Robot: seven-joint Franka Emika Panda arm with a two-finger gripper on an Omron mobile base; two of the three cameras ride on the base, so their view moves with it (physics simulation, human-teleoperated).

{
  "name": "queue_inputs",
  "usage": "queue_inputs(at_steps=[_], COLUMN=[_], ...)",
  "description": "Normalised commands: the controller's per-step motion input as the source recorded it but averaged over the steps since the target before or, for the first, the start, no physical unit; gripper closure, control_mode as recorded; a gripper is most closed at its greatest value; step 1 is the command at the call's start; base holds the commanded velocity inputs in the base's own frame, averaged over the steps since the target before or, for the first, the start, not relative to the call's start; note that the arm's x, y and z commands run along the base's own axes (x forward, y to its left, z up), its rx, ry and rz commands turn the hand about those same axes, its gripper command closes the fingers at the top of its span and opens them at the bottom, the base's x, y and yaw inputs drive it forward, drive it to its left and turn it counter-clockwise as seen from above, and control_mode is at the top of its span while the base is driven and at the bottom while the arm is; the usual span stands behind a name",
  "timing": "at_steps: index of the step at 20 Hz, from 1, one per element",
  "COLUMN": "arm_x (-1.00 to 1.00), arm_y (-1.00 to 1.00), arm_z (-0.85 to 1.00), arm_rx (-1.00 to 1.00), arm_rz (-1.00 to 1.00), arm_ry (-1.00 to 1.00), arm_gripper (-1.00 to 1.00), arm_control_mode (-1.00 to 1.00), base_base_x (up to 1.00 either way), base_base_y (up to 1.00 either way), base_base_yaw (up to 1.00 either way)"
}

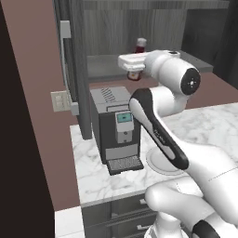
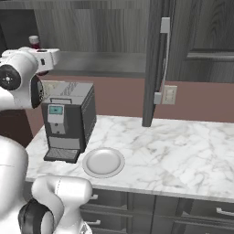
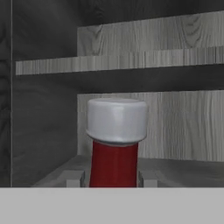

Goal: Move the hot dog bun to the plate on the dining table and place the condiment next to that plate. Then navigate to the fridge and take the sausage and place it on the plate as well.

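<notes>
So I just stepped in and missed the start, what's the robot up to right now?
The arm is reaching up into an open wall cabinet, and its gripper is open around the condiment, a red ketchup bottle with a white cap standing on the cabinet shelf. Below, on the marble counter, sit a coffee machine and a white plate, both untouched.

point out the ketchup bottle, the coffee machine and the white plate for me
ketchup bottle [image 3: 113, 164], hand view, on its red body below the white cap
coffee machine [image 1: 116, 128], left base view, on its dark front beside the small screen
white plate [image 2: 103, 162], right base view, on its flat centre
</notes>
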Motion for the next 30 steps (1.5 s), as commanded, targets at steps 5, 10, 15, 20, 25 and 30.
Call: queue_inputs(at_steps=[5, 10, 15, 20, 25, 30], arm_x=[-0.93, -0.87, -0.68, -0.61, -0.29, 0.00], arm_y=[-0.37, -0.35, -0.25, -0.14, -0.01, 0.00], arm_z=[0.22, 0.04, -0.12, -0.25, -0.10, 0.00], arm_rx=[0.08, 0.08, 0.04, 0.01, 0.00, 0.00], arm_rz=[-0.08, -0.06, -0.05, -0.07, -0.03, 0.00], arm_ry=[0.13, 0.11, 0.08, 0.00, -0.02, 0.00], arm_gripper=[1.00, 1.00, 1.00, 1.00, 1.00, 1.00], arm_control_mode=[-1.00, -1.00, -1.00, -1.00, 1.00, 1.00], base_base_x=[0.00, 0.00, 0.00, 0.00, -0.54, -0.87], base_base_y=[0.00, 0.00, 0.00, 0.00, 0.00, 0.00], base_base_yaw=[0.00, 0.00, 0.00, 0.00, -0.10, -0.34])
